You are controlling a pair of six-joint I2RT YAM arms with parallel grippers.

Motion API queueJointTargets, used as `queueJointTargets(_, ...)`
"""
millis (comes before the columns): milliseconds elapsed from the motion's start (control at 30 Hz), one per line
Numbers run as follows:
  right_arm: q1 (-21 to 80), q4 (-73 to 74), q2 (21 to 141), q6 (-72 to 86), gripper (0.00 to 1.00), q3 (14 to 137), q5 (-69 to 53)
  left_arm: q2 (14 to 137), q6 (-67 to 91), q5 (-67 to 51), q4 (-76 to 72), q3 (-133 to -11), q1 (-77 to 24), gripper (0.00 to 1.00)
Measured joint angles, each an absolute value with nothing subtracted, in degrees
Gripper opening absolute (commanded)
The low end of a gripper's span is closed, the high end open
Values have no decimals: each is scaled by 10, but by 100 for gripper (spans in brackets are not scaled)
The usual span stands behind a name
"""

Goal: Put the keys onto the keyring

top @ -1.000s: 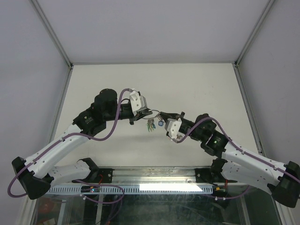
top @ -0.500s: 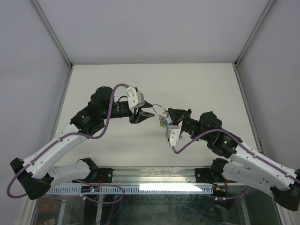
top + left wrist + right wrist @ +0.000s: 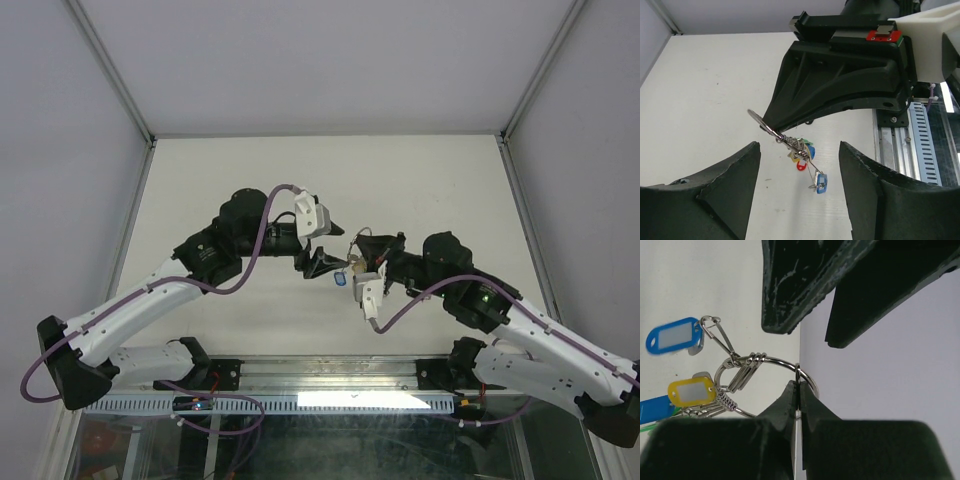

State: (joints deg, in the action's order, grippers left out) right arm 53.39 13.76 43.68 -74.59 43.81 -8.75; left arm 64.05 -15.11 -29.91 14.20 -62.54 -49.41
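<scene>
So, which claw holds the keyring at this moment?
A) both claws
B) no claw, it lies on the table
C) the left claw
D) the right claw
D: the right claw is pinched shut on the wire of the keyring, which hangs from it above the table, while the left claw is open and apart from it.

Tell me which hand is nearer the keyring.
Right. The right hand is shut on the keyring, pinching its wire. The left hand is open close beside it, jaws either side of the hanging tags, touching nothing.
</scene>
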Motion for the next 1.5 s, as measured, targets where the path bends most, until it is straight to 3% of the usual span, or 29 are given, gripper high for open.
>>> queueJointTargets(233, 534, 222, 466, -663, 0, 510, -112, 634, -157, -266, 135, -619, -517, 59)
queueJointTargets(467, 534, 412, 582, -422, 0, 719, -88, 587, -149, -183, 96, -555, -525, 58)
queueJointTargets(867, 529, 670, 740, -133, 0, 831, -44, 529, -131, -47, 7, -460, -582, 57)
queueJointTargets(1133, 453, 715, 777, -43, 0, 879, -66, 562, -153, 45, -70, -406, -654, 71)
queueJointTargets(1500, 430, 729, 795, -27, 0, 880, -160, 636, -233, 76, -134, -398, -668, 73)
